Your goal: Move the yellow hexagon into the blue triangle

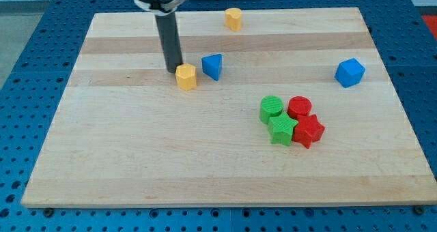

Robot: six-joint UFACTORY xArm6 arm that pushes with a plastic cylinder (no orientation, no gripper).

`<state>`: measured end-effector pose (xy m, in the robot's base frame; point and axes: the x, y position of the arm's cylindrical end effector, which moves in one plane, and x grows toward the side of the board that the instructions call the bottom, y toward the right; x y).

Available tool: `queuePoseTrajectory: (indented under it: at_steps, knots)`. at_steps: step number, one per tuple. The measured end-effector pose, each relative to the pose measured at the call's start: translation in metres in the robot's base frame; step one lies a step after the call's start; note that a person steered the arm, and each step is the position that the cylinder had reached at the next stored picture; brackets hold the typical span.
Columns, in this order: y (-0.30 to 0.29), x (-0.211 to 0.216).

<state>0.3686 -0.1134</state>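
Observation:
A yellow hexagon (186, 76) lies on the wooden board (136, 157) left of centre, near the view's top. A blue triangle (212, 66) stands just to its right and slightly higher, a small gap between them. My tip (173, 70) rests on the board against the hexagon's upper left side. The dark rod rises straight up from it to the view's top edge.
A second yellow block (233, 18) sits near the board's top edge. A blue cube (349, 72) is at the right. A cluster at centre right holds a green cylinder (271, 108), a green star (280, 129), a red cylinder (299, 108) and a red star (308, 130).

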Motion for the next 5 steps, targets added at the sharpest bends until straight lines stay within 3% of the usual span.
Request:
queuePoseTrajectory:
  at_steps: [1,2,4,5]
  knots:
    - [-0.025,0.034]
    - [-0.014,0.068]
    - [0.059,0.061]
    - [0.043,0.061]
